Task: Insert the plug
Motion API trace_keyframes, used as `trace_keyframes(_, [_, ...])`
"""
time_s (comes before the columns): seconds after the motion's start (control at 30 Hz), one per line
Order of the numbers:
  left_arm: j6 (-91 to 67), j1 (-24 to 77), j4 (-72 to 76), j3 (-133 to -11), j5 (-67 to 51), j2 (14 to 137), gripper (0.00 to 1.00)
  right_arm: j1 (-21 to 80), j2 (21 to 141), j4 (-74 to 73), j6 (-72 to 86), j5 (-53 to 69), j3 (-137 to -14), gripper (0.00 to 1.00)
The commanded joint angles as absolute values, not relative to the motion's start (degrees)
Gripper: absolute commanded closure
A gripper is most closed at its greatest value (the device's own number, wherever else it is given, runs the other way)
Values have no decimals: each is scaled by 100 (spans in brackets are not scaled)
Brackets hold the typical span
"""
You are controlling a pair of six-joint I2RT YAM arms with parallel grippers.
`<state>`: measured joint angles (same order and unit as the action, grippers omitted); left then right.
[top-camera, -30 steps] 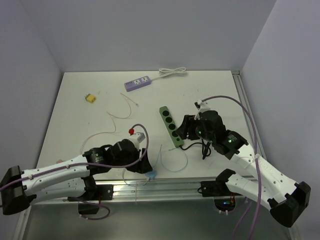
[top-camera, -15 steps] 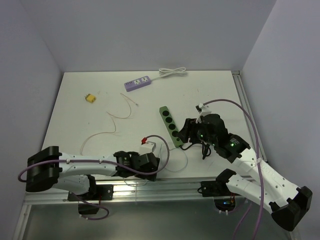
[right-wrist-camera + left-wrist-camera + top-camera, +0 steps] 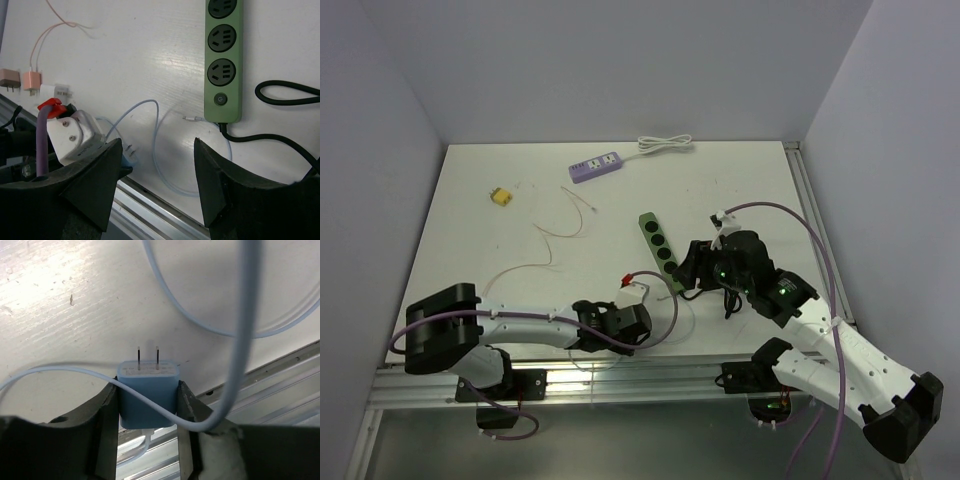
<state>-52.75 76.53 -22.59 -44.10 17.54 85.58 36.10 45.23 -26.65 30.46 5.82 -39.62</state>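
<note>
The blue plug [image 3: 148, 399] sits at the centre of the left wrist view, pinched at its sides by the left gripper [image 3: 148, 390], its two flat prongs pointing away from the fingers toward the white table [image 3: 60, 305]. Its own pale blue cable [image 3: 240, 340] loops across the plug's body and sweeps up the right of that frame. Whether the plug touches the tabletop cannot be told.

In the top view the left gripper [image 3: 620, 325] lies low in the middle of the frame, by the table's near edge. The green power strip [image 3: 660, 252] runs diagonally above and to its right, near but apart. The right gripper [image 3: 695, 265] hovers at the strip's lower, switch end with jaws apart and nothing between them. Its wrist view shows three sockets and the switch at upper right, and a black cord [image 3: 285, 92] trailing off to the right.

By the look of it, the plug is grasped and the carry to the strip is the step in hand. The next move likely calls for lifting the plug clear of the cable loops, turning the prongs down over a socket and lining the blades up with its slots, perhaps with the right gripper steadying the strip.
</note>
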Motion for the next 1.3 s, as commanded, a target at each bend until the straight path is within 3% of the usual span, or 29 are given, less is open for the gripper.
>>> trace_keyframes(0.0, [-5107, 7612, -2293, -4544, 1863, 8430, 100, 3577, 4404, -2619, 3033, 510, -3990, 34])
trace_keyframes(0.1, [-4975, 7261, -2102, -4413, 1478, 7772, 100, 3577, 4403, -2637, 2997, 466, -3990, 34])
trace_keyframes(0.3, [-4904, 5101, -1477, -4350, -534, 6268, 100, 3568, 4386, -2321, 2953, 860, -3841, 32])
trace_keyframes(0.47, [-5658, 4536, -933, -5018, -1448, 6371, 100, 3586, 4350, -1460, 2857, 1563, -3595, 30])
trace_keyframes(0.67, [-7653, 3938, 839, -4791, -2557, 6723, 100, 3971, 4202, -476, 2708, 1758, -3507, 40])
trace_keyframes(0.8, [-8454, 3806, 1143, -4658, -2287, 6733, 100, 4402, 3921, 322, 2768, 1038, -3270, 44])
trace_keyframes(0.97, [-9201, 3823, 1186, -4422, -1829, 6513, 100, 4684, 3709, 1194, 2970, 222, -2892, 37])
trace_keyframes(1.27, [-9597, 3946, 853, -4359, -1187, 6223, 100, 5282, 4849, 1846, 2857, -887, -3470, 30])
